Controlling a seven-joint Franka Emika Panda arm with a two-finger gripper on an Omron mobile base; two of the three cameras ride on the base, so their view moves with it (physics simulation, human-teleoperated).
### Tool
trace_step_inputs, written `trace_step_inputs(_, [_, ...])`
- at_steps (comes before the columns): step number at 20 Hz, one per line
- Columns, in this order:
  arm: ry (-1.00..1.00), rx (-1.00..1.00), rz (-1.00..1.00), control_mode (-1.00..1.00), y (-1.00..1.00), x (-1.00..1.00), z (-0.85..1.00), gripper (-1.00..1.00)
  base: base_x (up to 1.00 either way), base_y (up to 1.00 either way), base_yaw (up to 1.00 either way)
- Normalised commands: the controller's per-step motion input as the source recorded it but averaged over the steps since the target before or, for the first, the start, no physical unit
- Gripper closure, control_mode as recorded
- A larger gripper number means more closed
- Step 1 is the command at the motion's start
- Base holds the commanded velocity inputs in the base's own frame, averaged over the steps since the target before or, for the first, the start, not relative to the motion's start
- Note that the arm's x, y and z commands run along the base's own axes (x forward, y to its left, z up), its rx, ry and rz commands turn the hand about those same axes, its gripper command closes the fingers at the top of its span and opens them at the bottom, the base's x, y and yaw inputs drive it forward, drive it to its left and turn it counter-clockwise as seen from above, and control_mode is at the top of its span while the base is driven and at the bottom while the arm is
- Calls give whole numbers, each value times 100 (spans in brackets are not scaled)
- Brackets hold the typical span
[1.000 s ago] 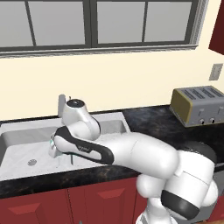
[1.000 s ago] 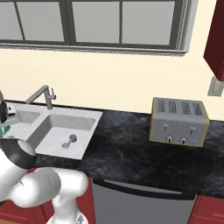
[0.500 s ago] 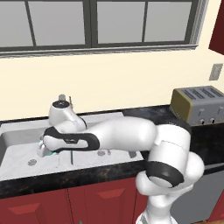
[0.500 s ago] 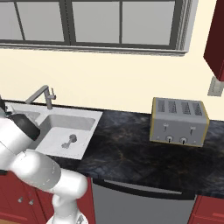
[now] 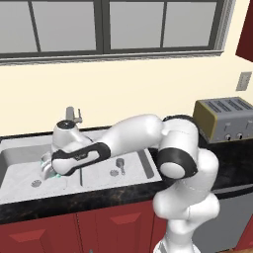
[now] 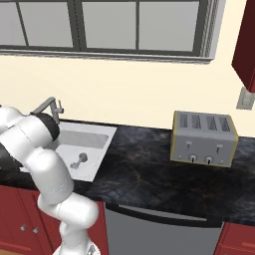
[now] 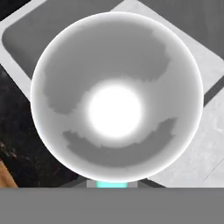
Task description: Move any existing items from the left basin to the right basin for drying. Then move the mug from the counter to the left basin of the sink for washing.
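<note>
The tool (image 5: 49, 168), clamped on the small white mug (image 7: 116, 98), has swung leftward over the light-grey rectangular left basin (image 5: 20, 160). The small grey metal utensil (image 5: 120, 165) already lies in the right basin (image 5: 133, 170), at three o'clock from the mug, so only lowering and release seem left.

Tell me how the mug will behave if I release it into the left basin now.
Probably rigid: the mug shows a cleanly round rim. Its round body could roll if it lands sideways on the smooth floor of the left basin. The glossy pale inside suggests it may be slippery.
</note>
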Motion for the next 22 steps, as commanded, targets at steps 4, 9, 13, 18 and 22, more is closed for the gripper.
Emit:
trace_step_inputs(4, [1, 0, 0, -100, 35, 25, -28, 100, 0, 0, 0])
trace_step_inputs(9, [4, -3, 0, -100, 38, 30, -14, 100, 0, 0, 0])
trace_step_inputs(13, [15, -8, -2, -100, 44, 30, -2, 100, 0, 0, 0])
trace_step_inputs(18, [18, -11, -3, -100, 43, 26, -1, 100, 0, 0, 0])
trace_step_inputs(22, [7, -7, -1, -100, 24, 24, -15, 100, 0, 0, 0])
